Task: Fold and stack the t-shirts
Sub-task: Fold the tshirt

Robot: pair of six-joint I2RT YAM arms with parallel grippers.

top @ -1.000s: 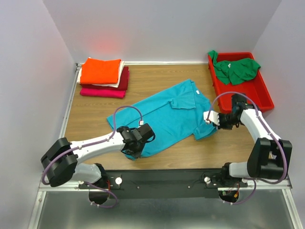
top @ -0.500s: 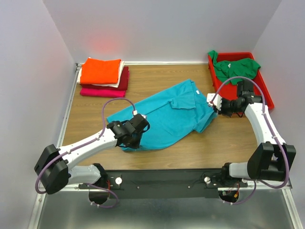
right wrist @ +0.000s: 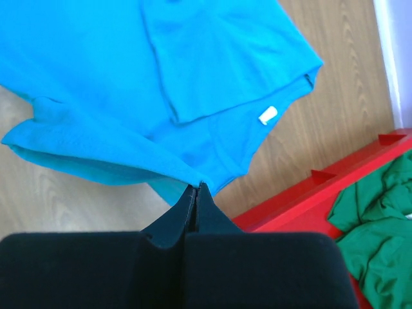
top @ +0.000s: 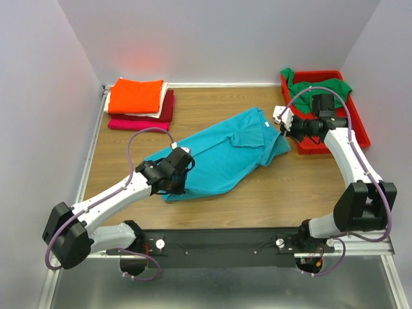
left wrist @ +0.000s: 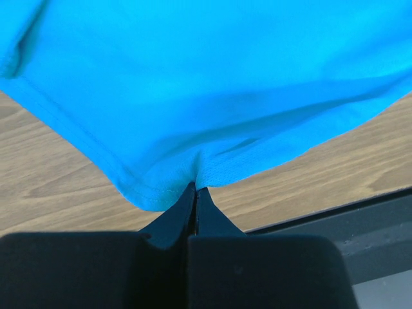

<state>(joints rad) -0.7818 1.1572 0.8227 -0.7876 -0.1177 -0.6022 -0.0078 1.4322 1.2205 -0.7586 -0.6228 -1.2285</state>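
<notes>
Two pinches | left gripper [left wrist: 195, 188] clamped on stitched hem of teal t-shirt [left wrist: 206, 77] | right gripper [right wrist: 196, 187] clamped on its rumpled edge

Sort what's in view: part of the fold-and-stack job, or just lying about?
Job:
teal t-shirt, spread on the table
green t-shirt, crumpled in the bin
folded stack, back left

Lying about:
red bin
wooden table

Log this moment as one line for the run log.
left gripper: shut on teal t-shirt hem | right gripper: shut on teal t-shirt edge | folded stack: far left | green t-shirt: in red bin
</notes>
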